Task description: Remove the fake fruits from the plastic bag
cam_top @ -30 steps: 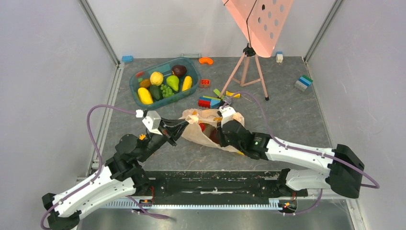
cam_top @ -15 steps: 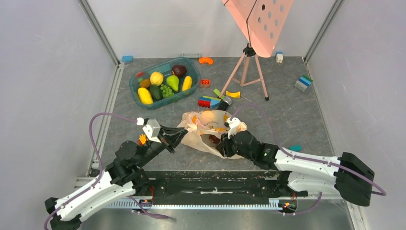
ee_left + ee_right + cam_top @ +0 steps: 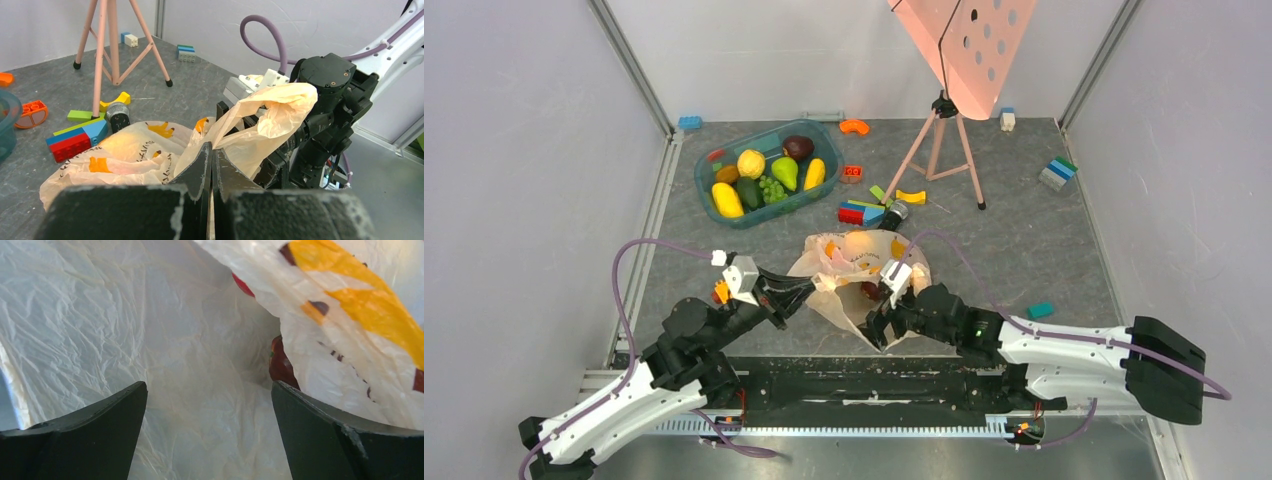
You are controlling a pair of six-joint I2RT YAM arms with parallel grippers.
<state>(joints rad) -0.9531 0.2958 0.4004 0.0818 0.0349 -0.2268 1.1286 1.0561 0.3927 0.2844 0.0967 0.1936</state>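
You are working on a grey speckled table (image 3: 1044,250) boxed in by pale walls. The thin cream-beige plastic bag with orange and yellow print (image 3: 856,258) lies crumpled at lower centre of the top view, between the two arms. The rigid teal plastic tub (image 3: 704,180) at upper left holds a heap of yellow and green fake fruits (image 3: 784,172), so I judge most of the job done. The left gripper (image 3: 211,150) has its fingers pressed together on a fold of the bag's edge, holding it up. The right gripper (image 3: 207,400) is spread wide, pointed into the opened mouth and gripping nothing. At the right of the right wrist view, a glossy dark maroon fruit (image 3: 281,365) and a sliver of a bright red one (image 3: 242,285) sit half under printed film, so at least two are left. That loose film is your obstacle. The pink tripod (image 3: 944,150) and coloured toy building blocks (image 3: 861,212) sit beyond the bag.
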